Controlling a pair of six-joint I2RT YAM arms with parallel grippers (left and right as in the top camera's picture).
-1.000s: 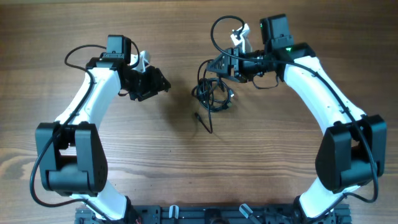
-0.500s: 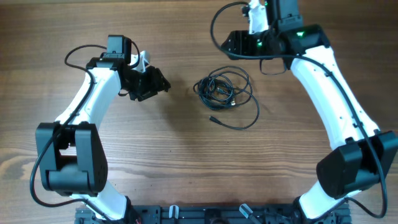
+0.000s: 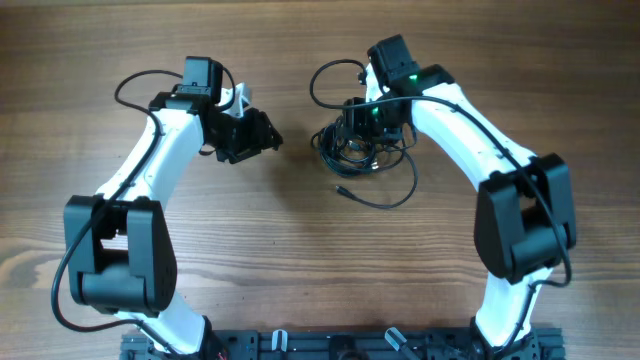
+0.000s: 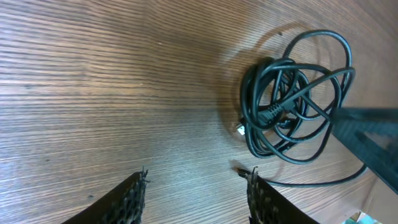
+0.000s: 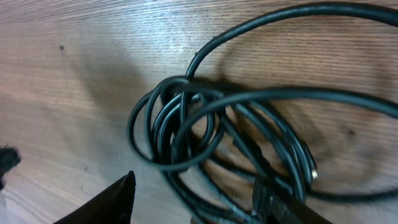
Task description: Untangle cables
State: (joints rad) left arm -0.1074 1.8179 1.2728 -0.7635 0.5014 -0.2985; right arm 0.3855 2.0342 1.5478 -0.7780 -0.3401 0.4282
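The knotted bundle of thin black cables (image 3: 352, 150) lies on the brown wooden desk (image 3: 300, 260) right under the right tool (image 5: 199, 202), spread wide and empty, while the left tool (image 4: 196, 193), equally spread and empty, hangs farther off.

The left fingers (image 4: 132, 200) stand spread above the wooden table (image 4: 93, 93), cables (image 4: 273, 112) coiled ahead to the right.

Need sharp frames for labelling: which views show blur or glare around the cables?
Overhead: sharp, evenly lit, but the cables are small, partly under the right arm. Left wrist: strands crisp, mild sheen on the table beside them. Right wrist: close, strands slightly soft, pale glare upper left.
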